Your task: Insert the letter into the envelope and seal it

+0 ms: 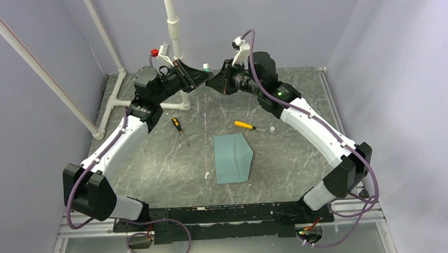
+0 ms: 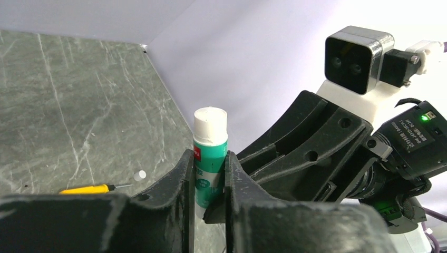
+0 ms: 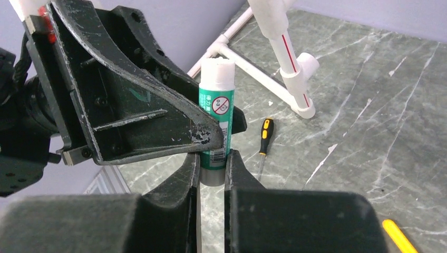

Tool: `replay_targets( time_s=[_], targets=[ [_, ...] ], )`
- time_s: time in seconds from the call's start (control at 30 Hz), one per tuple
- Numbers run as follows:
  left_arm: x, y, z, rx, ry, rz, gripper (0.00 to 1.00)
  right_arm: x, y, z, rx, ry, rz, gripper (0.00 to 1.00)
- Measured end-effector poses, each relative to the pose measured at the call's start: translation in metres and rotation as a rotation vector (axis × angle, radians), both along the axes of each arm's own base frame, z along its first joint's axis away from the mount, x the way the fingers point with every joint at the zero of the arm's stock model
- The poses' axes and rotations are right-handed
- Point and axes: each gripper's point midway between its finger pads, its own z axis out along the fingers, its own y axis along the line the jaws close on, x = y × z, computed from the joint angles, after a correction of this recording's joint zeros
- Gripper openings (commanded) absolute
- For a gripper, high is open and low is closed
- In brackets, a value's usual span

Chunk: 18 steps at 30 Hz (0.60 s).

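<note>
Top view, upper centre: I have both grippers clamped on one green-and-white cylindrical glue stick [image 2: 211,139], left gripper [image 2: 209,161] on its labelled body, right gripper [image 3: 212,162] near its base. Flat teal paper envelope [image 1: 232,158] lies mid-frame on the marbled grey table [image 1: 155,157], tapering rightward.

glue stick [image 2: 210,158]: green body, white top, red mark on label. envelope [image 1: 232,158]: plain teal blue-grey. table [image 1: 155,162]: dark grey marble pattern, white veins. yellow screwdriver [image 1: 242,124]; black-and-orange screwdriver [image 1: 177,124]. pipes [image 1: 175,27]: white.
</note>
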Motion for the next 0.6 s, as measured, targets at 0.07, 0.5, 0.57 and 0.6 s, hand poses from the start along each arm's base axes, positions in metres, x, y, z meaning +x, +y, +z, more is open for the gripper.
replay_targets(
  time_s=[0.07, 0.5, 0.57, 0.6],
  targets=[
    [0.000, 0.001, 0.000, -0.001, 0.003, -0.005, 0.35, 0.000, -0.001, 0.000, -0.004, -0.007, 0.013, 0.00],
    [-0.015, 0.000, 0.003, 0.004, -0.007, -0.102, 0.41, -0.003, -0.026, -0.002, 0.028, -0.016, 0.188, 0.00],
    [-0.018, -0.002, 0.004, 0.004, -0.012, -0.124, 0.44, -0.006, -0.025, 0.001, 0.039, -0.017, 0.212, 0.00],
    [-0.020, -0.003, 0.004, 0.001, -0.017, -0.136, 0.45, -0.008, -0.024, 0.002, 0.045, -0.016, 0.227, 0.00]
  ],
)
